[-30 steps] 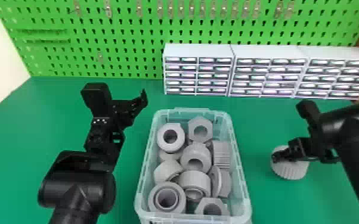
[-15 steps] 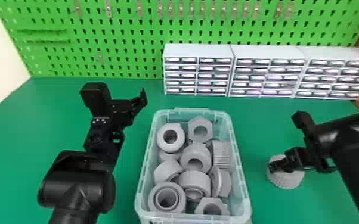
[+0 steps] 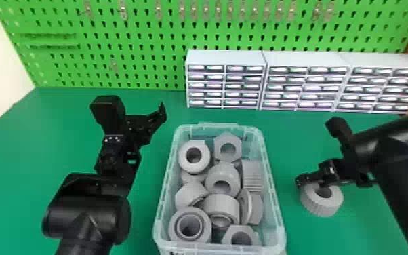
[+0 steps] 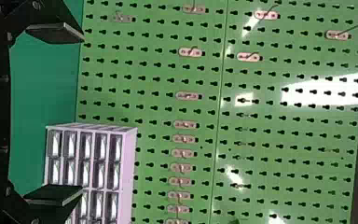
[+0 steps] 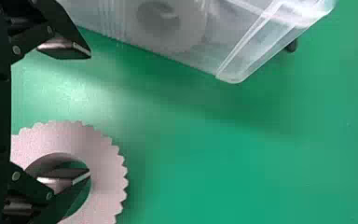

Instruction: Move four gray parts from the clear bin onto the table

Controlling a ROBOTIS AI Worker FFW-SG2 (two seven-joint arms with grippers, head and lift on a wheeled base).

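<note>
In the head view, the clear bin [image 3: 276, 217] at front centre holds several gray nuts and rings [image 3: 191, 156]. One ridged gray ring [image 3: 328, 207] sits on the table to the bin's right, under my right gripper [image 3: 310, 182]. From the right wrist, the same ring [image 5: 107, 163] has one finger of my right gripper [image 5: 90, 113] over its hole; the other finger is outside the rim, well apart, so the gripper is open. My left gripper [image 3: 145, 125] hangs left of the bin's far end. Its fingers stand wide apart with nothing between them in the left wrist view, the gripper [image 4: 82, 113] facing the pegboard.
White drawer cabinets [image 3: 227, 58] line the back of the green table [image 3: 30, 142], right of centre. Behind them rises a green pegboard [image 3: 139, 44] with metal hooks. The bin's corner [image 5: 235, 74] is close to my right gripper in the right wrist view.
Since a second ago, the right gripper and the ridged ring have shifted a little left and nearer. Little of that ring's top showed before; its hole is now visible. The left arm has stayed still.
</note>
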